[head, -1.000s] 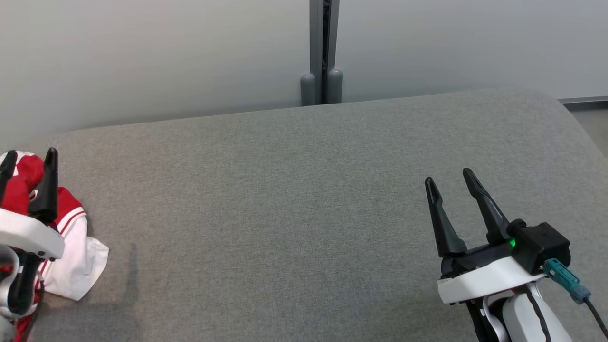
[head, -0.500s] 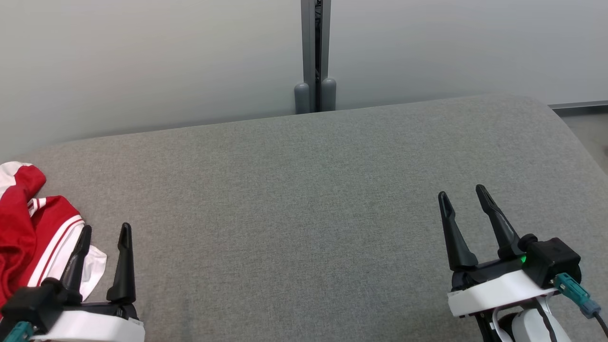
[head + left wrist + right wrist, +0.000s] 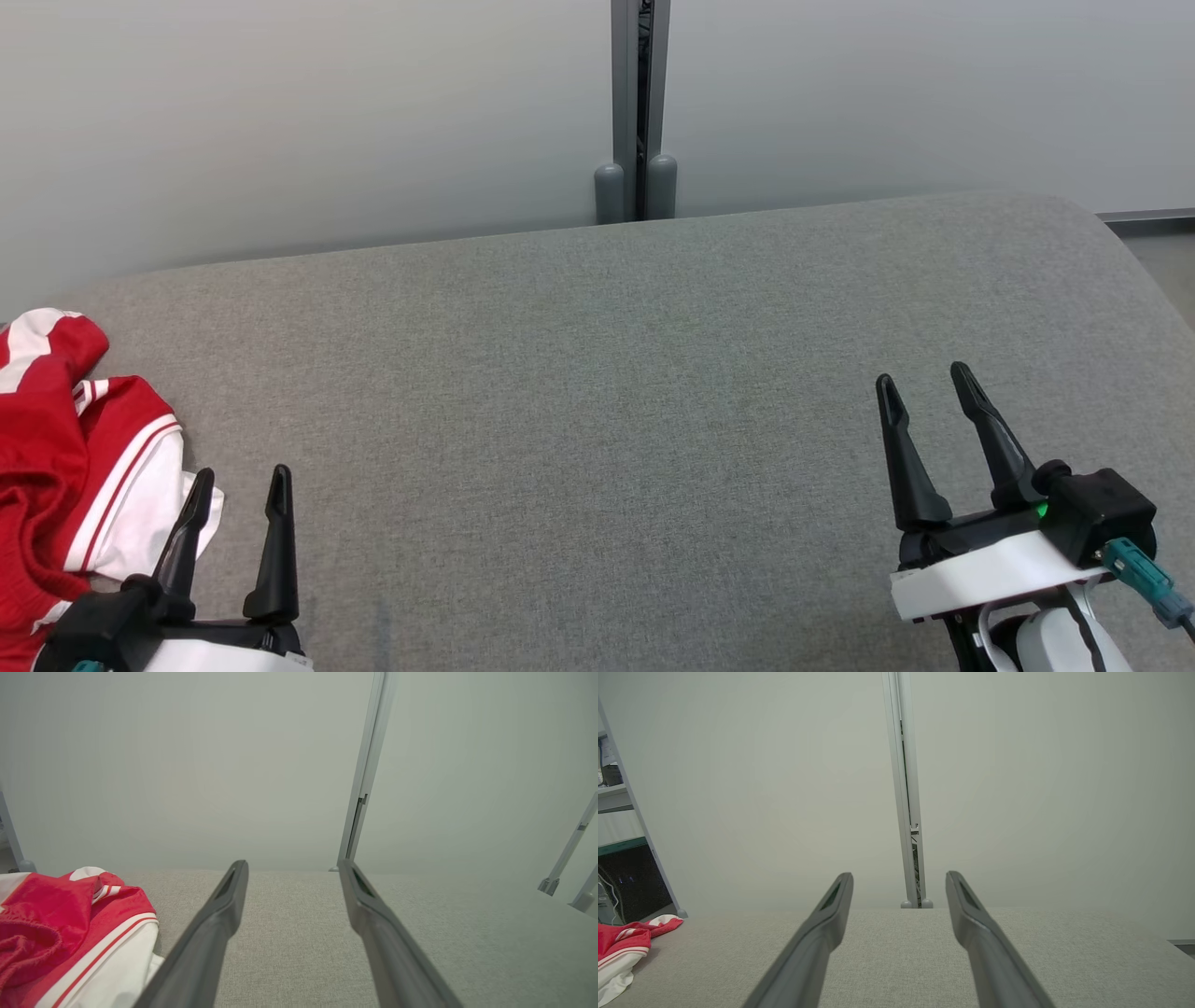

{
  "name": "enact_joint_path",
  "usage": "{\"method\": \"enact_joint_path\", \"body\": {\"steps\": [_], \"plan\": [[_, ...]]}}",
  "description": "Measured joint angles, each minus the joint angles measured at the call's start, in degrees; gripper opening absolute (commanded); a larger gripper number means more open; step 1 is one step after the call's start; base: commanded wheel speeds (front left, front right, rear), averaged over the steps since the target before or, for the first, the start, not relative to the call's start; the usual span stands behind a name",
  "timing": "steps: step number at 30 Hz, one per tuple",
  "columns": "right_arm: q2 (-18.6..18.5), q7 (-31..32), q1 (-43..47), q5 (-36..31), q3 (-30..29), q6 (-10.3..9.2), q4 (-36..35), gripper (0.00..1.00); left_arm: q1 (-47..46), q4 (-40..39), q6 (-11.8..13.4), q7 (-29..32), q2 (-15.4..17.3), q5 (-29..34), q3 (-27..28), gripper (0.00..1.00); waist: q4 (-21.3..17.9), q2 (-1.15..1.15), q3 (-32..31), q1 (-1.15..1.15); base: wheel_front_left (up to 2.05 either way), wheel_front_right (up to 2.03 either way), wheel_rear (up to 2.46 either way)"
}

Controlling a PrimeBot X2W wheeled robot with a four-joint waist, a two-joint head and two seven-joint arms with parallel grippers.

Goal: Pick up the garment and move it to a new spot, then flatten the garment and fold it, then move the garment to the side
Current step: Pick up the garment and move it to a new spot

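The head view is taking in both hands at once. The left hand (image 3: 243,471) is hovering at the lower left, fingers spread with nothing between them, just beside the white hem of the garment (image 3: 65,448). The right hand (image 3: 922,373) is hanging released and empty at the lower right, well apart from it. The red-and-white garment is lying crumpled at the left end of the grey worktop (image 3: 597,373), running off that view's left edge. The left wrist view is showing its folds and stripes up close. The right wrist view is adding a dark shelf unit (image 3: 621,872) beyond the worktop's left end. Between the hands, open fabric is stretching back to the wall post (image 3: 637,93) and right to the worktop's rounded corner.
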Motion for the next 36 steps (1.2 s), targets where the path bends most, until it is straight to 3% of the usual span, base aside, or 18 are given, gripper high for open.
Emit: {"method": "enact_joint_path", "body": {"steps": [19, 27, 36], "plan": [[0.0, 0.0, 0.0, 0.2, 0.1, 0.0, 0.4, 1.0, -0.9, 2.1, -2.1, 0.0, -2.7, 3.1, 3.0, 1.0, 0.9, 0.0, -0.2, 0.0, 0.0, 0.0, 0.0], [0.0, 0.0, 0.5, 1.1, 0.9, 0.0, 0.6, 1.0, -1.4, 3.4, -2.4, 0.0, -2.2, 3.1, 3.8, 1.0, 5.2, 0.0, -0.4, 0.0, 0.0, 0.0, 0.0], [0.0, 0.0, 0.8, 1.4, 1.0, 0.0, 1.2, 1.0, -2.1, 4.6, -2.4, 0.0, -1.6, 2.9, 3.4, 1.0, 13.2, 0.0, -0.4, 0.0, 0.0, 0.0, 0.0]]}}
